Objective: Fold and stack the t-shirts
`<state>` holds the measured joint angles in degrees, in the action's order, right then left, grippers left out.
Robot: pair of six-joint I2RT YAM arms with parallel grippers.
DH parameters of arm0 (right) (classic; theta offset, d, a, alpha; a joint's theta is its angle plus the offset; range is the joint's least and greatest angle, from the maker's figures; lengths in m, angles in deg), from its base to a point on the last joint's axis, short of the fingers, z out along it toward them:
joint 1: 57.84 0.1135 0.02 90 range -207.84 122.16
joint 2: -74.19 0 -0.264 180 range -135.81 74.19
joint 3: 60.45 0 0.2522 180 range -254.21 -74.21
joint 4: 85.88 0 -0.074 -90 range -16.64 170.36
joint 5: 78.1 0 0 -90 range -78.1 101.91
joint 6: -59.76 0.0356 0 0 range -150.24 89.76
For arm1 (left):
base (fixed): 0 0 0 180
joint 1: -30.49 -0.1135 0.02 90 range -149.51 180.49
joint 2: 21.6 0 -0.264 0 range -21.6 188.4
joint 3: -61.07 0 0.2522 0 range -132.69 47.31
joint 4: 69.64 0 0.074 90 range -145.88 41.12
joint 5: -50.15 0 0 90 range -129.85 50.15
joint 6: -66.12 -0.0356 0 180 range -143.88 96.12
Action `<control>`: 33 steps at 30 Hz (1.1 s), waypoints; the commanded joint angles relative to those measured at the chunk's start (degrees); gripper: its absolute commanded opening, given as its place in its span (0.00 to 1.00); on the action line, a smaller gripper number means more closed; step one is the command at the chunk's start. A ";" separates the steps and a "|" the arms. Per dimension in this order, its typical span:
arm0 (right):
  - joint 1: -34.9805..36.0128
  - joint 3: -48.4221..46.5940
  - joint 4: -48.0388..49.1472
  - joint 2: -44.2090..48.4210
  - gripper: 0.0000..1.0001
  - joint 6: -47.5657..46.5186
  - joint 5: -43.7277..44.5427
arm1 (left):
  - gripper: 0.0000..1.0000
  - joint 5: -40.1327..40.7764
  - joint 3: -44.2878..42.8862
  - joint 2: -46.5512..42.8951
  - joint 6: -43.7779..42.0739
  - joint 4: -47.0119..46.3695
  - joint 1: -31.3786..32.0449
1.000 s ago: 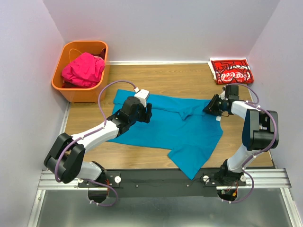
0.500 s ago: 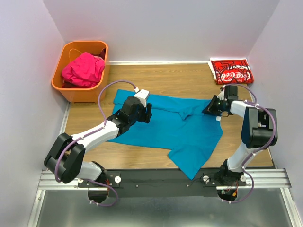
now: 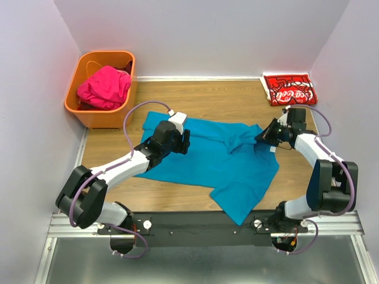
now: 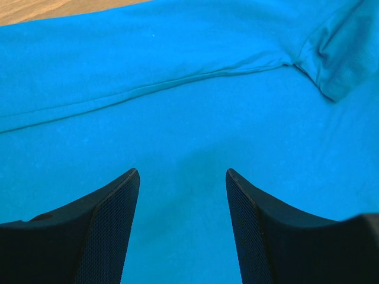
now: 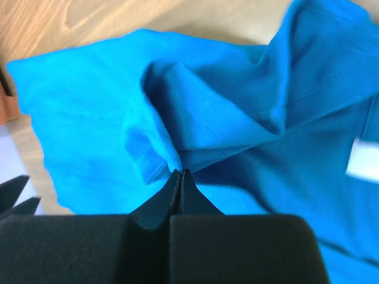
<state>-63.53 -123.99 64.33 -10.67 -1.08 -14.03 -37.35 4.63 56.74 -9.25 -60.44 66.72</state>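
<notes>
The teal-blue t-shirt [image 3: 219,163] lies spread on the wooden table, bunched near its upper right. My left gripper [image 3: 185,142] is open and rests low over the shirt's left part; in the left wrist view [image 4: 180,174] only teal cloth shows between its fingers. My right gripper [image 3: 262,137] is shut on a fold of the teal shirt [image 5: 177,160] at its right side and lifts it a little. The red Coca-Cola t-shirt [image 3: 289,89] lies folded at the back right. The magenta-pink t-shirt [image 3: 104,87] sits crumpled in the basket.
The orange plastic basket [image 3: 83,109] stands at the back left against the wall. Pale walls close in the table on three sides. The metal rail [image 3: 201,225] with the arm bases runs along the near edge.
My right gripper has moved a little up and to the right, pulling the shirt's fold with it so the cloth bunches more. The left arm has not moved.
</notes>
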 commanded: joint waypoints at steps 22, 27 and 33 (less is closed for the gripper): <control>-8.09 -4.44 -1.37 0.84 0.48 0.63 11.78 | 0.68 8.75 -7.15 2.77 2.59 1.74 -5.37; -11.00 -5.94 2.58 -4.43 0.38 2.73 8.63 | 0.68 5.59 -17.07 14.01 3.30 4.46 -12.23; -11.62 -3.75 7.76 -10.14 0.28 5.46 6.69 | 0.68 1.55 -28.14 28.76 5.05 10.09 -15.66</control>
<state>-74.55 -128.93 68.11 -18.12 2.51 -5.70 -32.89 -19.12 78.69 -6.02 -55.89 52.34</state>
